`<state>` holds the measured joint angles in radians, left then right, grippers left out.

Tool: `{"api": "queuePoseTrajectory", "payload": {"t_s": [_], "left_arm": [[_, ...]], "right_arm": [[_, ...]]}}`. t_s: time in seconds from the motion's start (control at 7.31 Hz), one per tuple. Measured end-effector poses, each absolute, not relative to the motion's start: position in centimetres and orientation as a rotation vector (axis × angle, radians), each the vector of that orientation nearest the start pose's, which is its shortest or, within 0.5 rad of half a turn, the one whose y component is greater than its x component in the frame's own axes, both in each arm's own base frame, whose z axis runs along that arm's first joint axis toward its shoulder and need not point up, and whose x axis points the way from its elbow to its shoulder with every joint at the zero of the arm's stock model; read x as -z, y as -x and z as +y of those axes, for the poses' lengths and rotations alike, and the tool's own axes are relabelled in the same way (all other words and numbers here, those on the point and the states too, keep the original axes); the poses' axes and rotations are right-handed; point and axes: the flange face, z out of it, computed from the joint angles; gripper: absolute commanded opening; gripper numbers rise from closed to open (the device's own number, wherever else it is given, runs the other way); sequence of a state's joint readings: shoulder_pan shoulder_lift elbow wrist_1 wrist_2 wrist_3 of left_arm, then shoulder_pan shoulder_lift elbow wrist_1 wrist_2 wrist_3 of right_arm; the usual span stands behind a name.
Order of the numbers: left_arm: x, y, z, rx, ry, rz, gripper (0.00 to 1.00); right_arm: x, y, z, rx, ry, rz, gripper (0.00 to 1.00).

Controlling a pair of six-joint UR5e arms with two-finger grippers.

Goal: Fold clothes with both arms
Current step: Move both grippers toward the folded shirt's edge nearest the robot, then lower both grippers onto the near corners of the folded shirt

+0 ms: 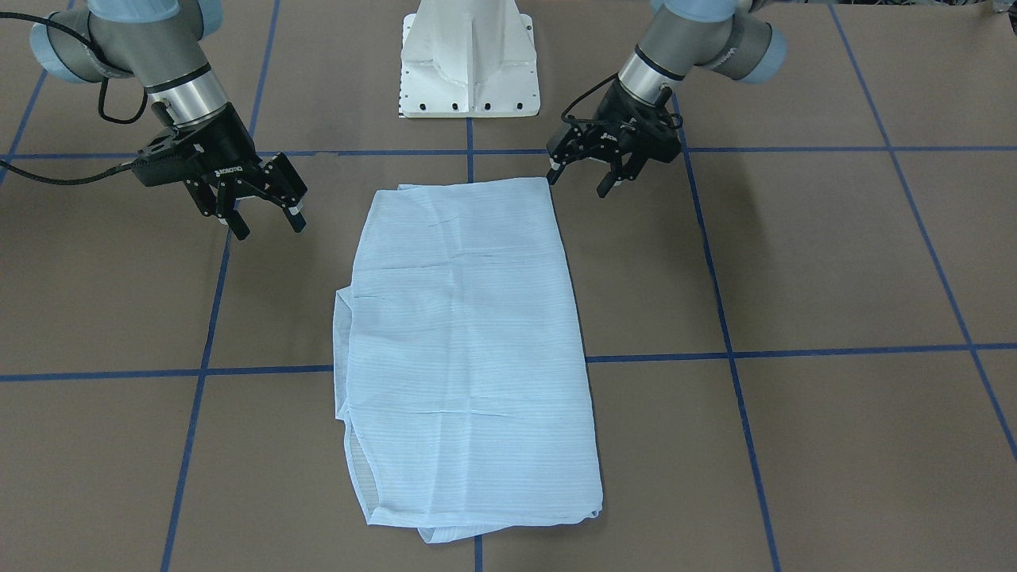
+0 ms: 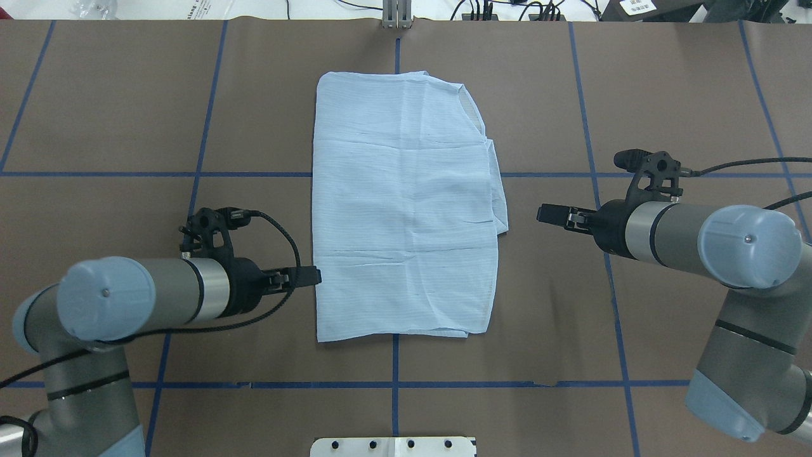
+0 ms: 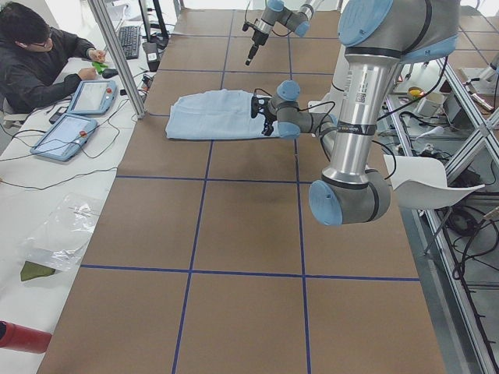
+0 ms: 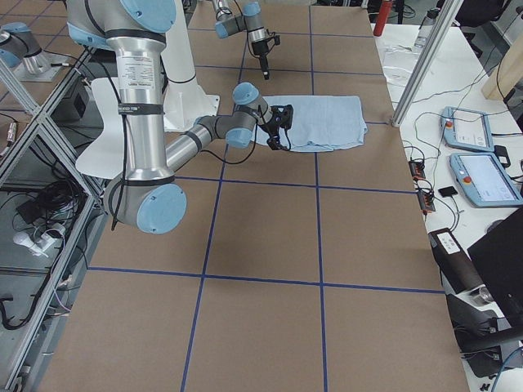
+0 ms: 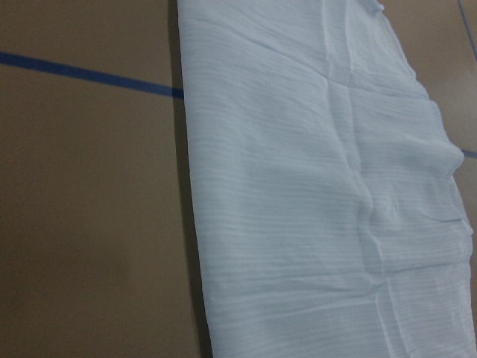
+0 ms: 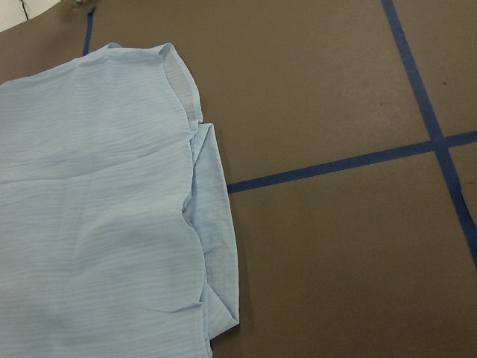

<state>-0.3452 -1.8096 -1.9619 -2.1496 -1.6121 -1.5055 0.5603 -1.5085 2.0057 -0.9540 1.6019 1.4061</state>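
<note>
Lying flat at the middle of the brown table [image 1: 794, 262], the shirt [image 1: 469, 349] is seen folded into a long pale-blue rectangle, faintly striped and creased (looser layers stick out along one side). Both grippers are held empty, fingers spread: the left gripper [image 1: 578, 183] just beside a corner, the right gripper [image 1: 270, 229] apart.

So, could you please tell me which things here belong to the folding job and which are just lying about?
Job:
shirt
left claw, open
right claw, open

Lying about:
base
tablets
bag
chair
person
</note>
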Motion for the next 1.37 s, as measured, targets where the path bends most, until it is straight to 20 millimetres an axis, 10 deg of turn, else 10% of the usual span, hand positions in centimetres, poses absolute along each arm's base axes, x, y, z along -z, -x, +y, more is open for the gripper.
{"api": "queuePoseTrajectory", "payload": {"t_s": [0.41,1.37], "left_arm": [[-28.3,-53.3,-26.7,0.282,-0.126,1.137,0.70],[-29.9,-55.2,-26.7,0.289,-0.119,1.097,0.60]], "right_arm": [[-35.7,36.1,-37.7,-0.335,-0.367,-1.055,1.00],[-35.7,36.3,-37.6,-0.332,-0.367,-1.055,1.00]]}}
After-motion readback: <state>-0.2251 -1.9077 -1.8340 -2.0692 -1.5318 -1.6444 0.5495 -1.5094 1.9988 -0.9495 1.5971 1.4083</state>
